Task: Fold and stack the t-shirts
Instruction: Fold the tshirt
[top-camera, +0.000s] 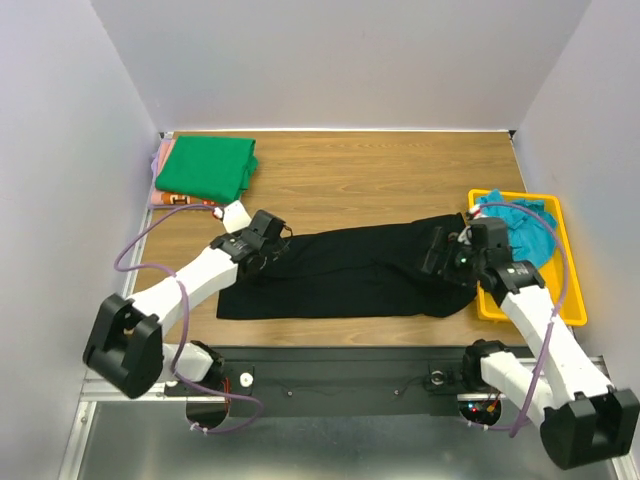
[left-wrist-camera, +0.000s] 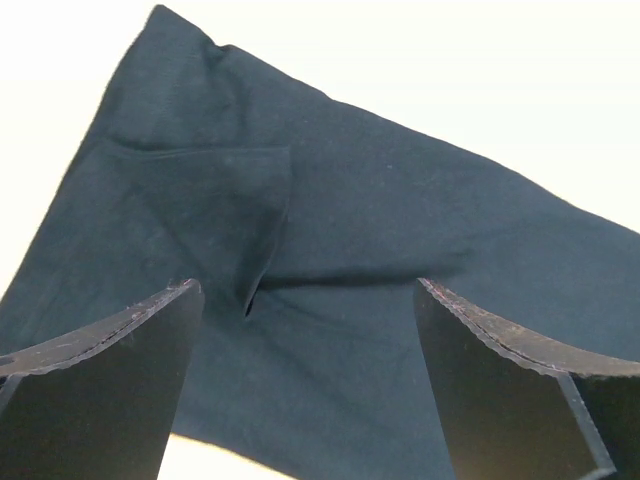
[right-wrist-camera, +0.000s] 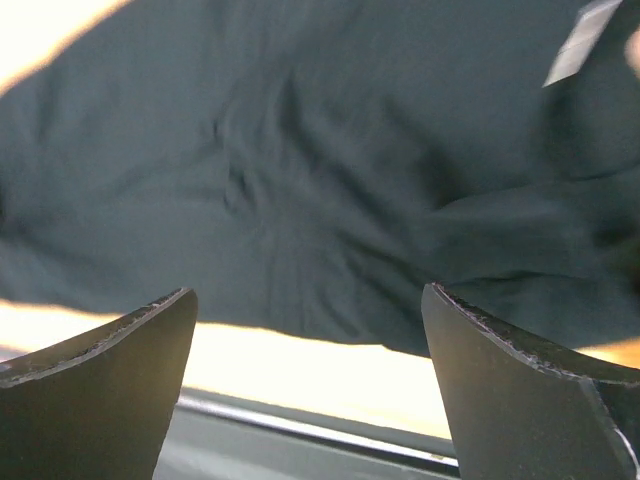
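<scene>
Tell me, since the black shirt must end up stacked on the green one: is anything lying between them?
Nothing visible does. Bare table separates the black t-shirt from the folded green t-shirt at the far left corner. The left gripper, jaws open, is over the black t-shirt's left end.

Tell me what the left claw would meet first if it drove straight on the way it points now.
The black t-shirt: it fills the view between the left claw's open fingers. How near it lies is unclear.
</scene>
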